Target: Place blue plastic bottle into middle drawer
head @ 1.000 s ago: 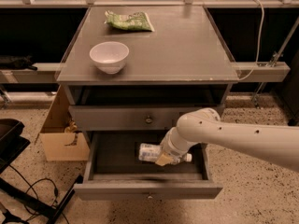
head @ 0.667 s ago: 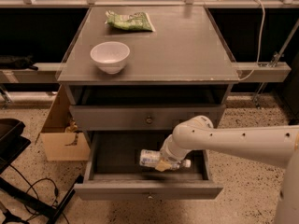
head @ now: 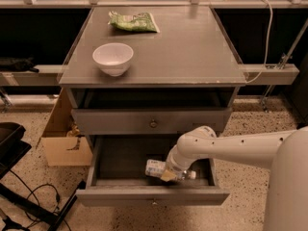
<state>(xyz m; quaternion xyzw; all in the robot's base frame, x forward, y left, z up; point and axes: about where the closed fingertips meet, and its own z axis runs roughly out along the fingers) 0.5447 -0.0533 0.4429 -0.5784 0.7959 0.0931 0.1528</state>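
The blue plastic bottle (head: pixel 155 168) lies on its side inside the open middle drawer (head: pixel 120 158), near the front wall, with its white cap (head: pixel 191 175) pointing right. My gripper (head: pixel 169 173) reaches down into the drawer from the right on the white arm (head: pixel 231 146). It is opening around the middle of the bottle, and a tan fingertip (head: pixel 168 176) shows in front of it. The bottle is low, at or just above the dark drawer floor. The drawer's knob (head: pixel 153 202) shows on its front panel.
The shut knobbed drawer (head: pixel 153 123) sits just above. On the cabinet top (head: pixel 192 47) stand a white bowl (head: pixel 113 58) and a green snack bag (head: pixel 133 21). A cardboard box (head: pixel 62 143) stands on the floor at left, with cables (head: pixel 29 196) and a black stand.
The gripper and bottle have moved lower. The arm has bent further down into the drawer.
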